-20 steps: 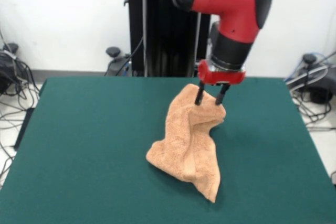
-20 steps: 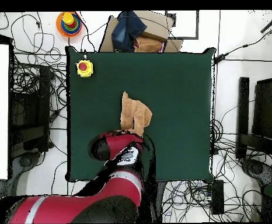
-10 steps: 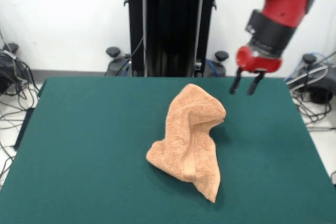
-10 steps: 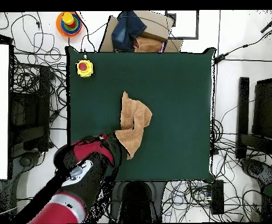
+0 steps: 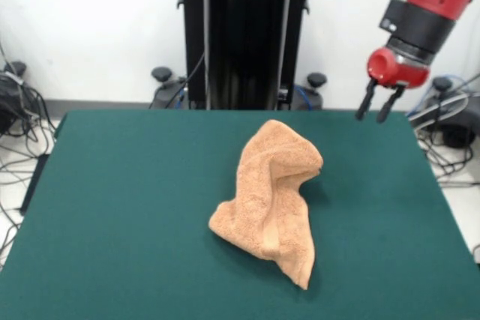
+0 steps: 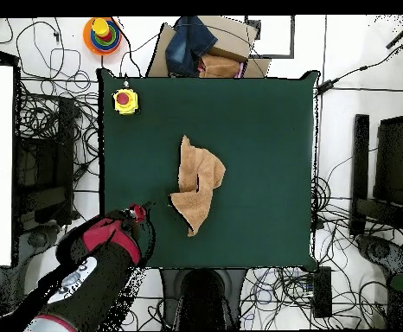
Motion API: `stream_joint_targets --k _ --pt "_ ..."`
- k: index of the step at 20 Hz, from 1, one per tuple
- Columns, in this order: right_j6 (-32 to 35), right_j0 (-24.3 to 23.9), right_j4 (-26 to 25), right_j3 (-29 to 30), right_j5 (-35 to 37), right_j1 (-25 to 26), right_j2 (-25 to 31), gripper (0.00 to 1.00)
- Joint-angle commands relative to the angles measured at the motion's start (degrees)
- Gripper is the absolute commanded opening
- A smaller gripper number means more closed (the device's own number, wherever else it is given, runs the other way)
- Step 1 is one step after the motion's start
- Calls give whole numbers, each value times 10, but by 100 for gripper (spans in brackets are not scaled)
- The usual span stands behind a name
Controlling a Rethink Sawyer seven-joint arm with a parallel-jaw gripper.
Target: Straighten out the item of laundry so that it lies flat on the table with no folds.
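Towel: the light orange-tan terry-cloth hand towel (image 5: 274, 192) lies crumpled near the middle of the table, not flat. In the front view it rises into a rounded hump at its far end and tapers to a point toward the near edge, with deep lengthwise folds running down it. In the overhead view (image 6: 196, 183) it reads as a narrow, bent strip with one pointed corner aimed at the robot's side of the table.

Table: the large rectangular table with the dark green felt-like surface (image 5: 127, 207) carries the towel, with bare green on all sides of it.

Gripper: the black two-fingered gripper (image 5: 377, 104) under the red wrist hangs in the air over the table's far right corner in the front view, well apart from the towel and touching nothing. Its two fingers stand visibly spread with a gap between them, and nothing is held. In the overhead view the gripper (image 6: 138, 212) sits at the table's lower left area, beside the towel's pointed corner but clear of it.

Arm: the red and black arm (image 6: 101, 251) reaches in from the lower left corner in the overhead view.

Other item: a small yellow box with a red round button (image 6: 124, 100) sits on the table's corner, far from the towel.
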Motion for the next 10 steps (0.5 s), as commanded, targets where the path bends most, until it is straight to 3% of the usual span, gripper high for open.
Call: stream_joint_targets --k 1,10 --pt "109 -48 -1 25 -13 6 8 100" --pt "127 -18 12 30 -2 4 -15 100"
